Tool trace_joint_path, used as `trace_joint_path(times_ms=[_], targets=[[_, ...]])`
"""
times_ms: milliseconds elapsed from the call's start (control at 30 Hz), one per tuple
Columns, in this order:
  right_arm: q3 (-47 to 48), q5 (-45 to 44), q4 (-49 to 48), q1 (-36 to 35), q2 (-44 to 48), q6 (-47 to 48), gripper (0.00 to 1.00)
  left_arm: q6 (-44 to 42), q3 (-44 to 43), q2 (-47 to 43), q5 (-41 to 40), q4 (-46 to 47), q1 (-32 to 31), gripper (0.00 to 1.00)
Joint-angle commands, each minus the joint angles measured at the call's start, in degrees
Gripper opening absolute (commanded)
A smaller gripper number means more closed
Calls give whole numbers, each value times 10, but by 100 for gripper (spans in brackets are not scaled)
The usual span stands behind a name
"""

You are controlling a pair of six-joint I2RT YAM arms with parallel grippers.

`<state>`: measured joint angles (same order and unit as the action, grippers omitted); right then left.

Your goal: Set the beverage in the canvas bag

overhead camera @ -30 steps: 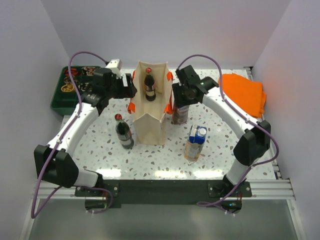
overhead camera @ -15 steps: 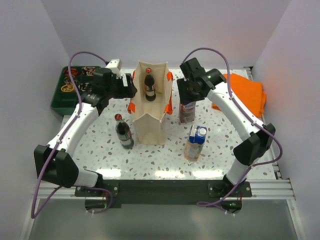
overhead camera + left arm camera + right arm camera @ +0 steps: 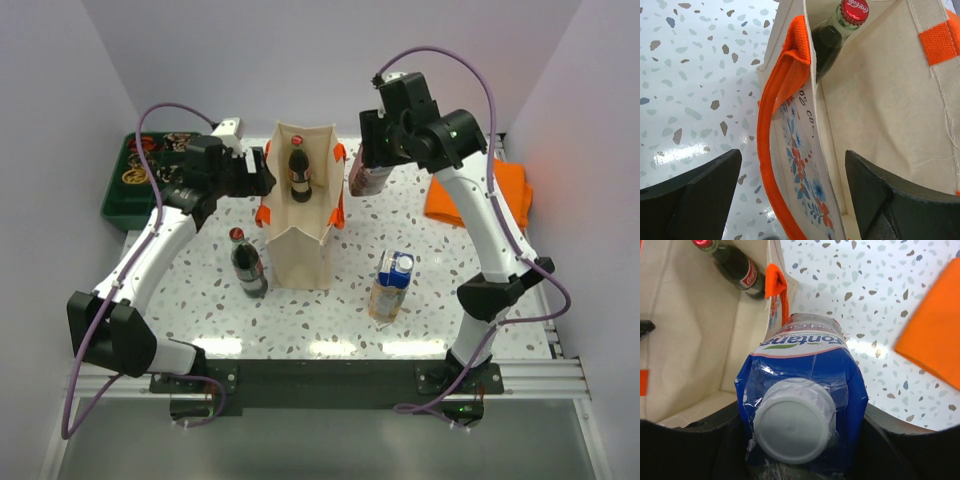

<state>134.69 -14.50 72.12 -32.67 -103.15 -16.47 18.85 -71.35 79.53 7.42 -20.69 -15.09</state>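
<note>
The beige canvas bag [image 3: 300,225] with orange handles stands open at mid table, a cola bottle [image 3: 298,172] inside it. My left gripper [image 3: 263,180] is open, its jaws straddling the bag's left wall and orange handle [image 3: 785,90]; the bag's inside [image 3: 880,100] and the bottle cap [image 3: 855,10] show in the left wrist view. My right gripper [image 3: 372,165] is shut on a blue-topped carton with a white cap [image 3: 805,365] and holds it in the air just right of the bag's mouth [image 3: 690,340].
A second cola bottle [image 3: 247,265] stands left of the bag. Another blue-topped carton [image 3: 390,285] stands at front right. A folded orange cloth [image 3: 480,195] lies at the right. A green tray [image 3: 135,185] sits at back left.
My right gripper has lifted the carton off the table and carried it up and back, beside the bag's top. The left arm and the bag have not moved.
</note>
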Motion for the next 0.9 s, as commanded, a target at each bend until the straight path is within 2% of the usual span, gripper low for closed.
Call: trace_joint_path(times_ms=[0,100,133,200,233,300,367,867], targets=[[101,-28,-93,1,28,21,0,-10,-25,-16,24,14,-2,90],[94,-31,-123,1,45,21,0,-14,-26,-10,33,12,-2,90],[90,-34,-140,1,51,21,0,-14,-26,-7,34,10,-2,86],[93,-37,-155,1,60,23,0,-16,-27,-2,40,8,-2,74],[99,-40,-163,0,60,23,0,-18,-27,3,45,8,-2,64],[117,-37,-174,1,61,24,0,-19,-29,8,48,9,-2,54],[119,-30,-201,0,68,23,0,-19,-31,10,49,10,-2,50],[104,19,-373,1,115,-1,0,-22,-20,16,43,19,-2,51]])
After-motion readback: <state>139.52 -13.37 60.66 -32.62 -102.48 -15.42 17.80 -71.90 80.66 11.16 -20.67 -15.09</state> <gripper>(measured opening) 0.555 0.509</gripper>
